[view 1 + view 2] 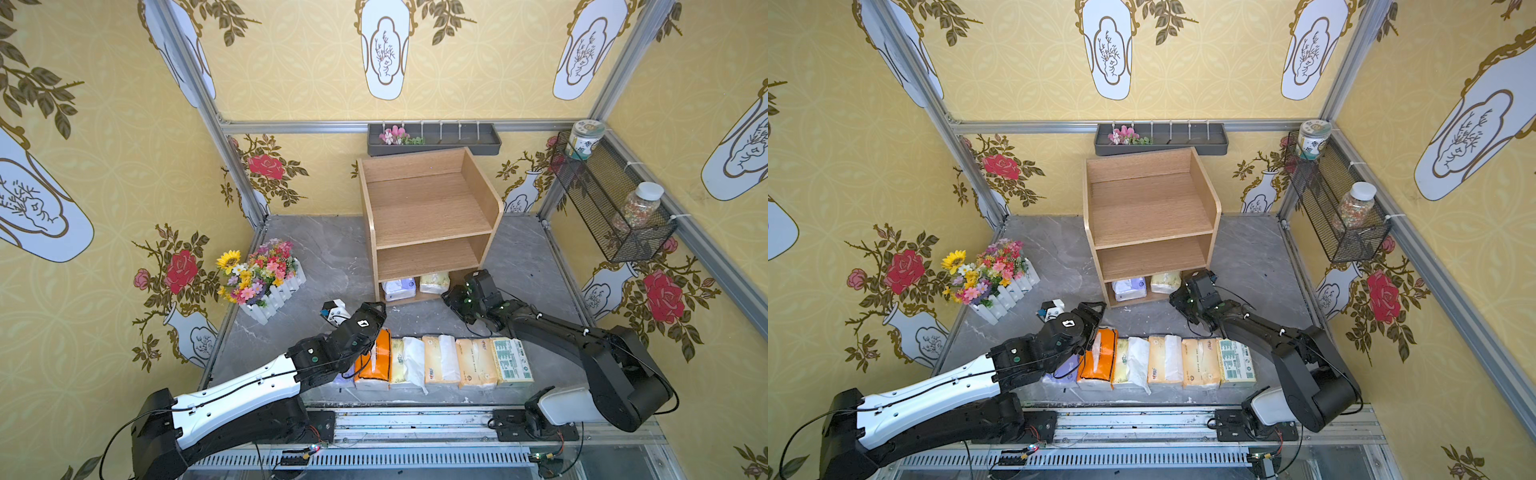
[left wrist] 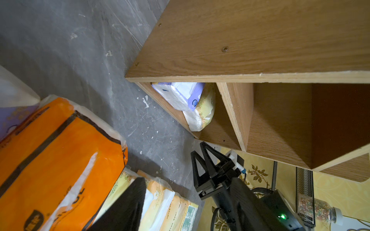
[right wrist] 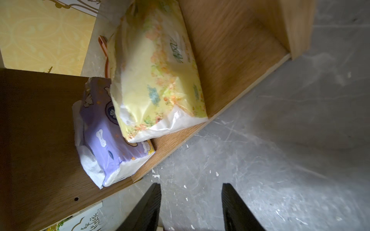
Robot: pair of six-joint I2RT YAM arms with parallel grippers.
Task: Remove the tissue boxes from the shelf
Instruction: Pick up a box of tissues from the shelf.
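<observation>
Two tissue packs sit in the bottom tier of the shelf (image 1: 428,208). A lavender pack (image 3: 106,140) is toward the left end, and a pale yellow pack (image 3: 156,76) lies just to its right, with a small gap between them.

Six more packs lie side by side in a row on the grey counter (image 1: 332,257), in front of the shelf. From the left they are a second lavender pack (image 1: 1059,370) half hidden under the left arm, an orange pack (image 1: 374,357), three cream ones, and a white pack with green print (image 1: 512,360) at the right end.

The right fingers (image 3: 148,208) stand apart with nothing between them. They are low over the counter, just in front of the shelf's bottom right corner.

The left fingers (image 2: 126,204) hover above the far end of the orange pack. They are spread apart.
</observation>
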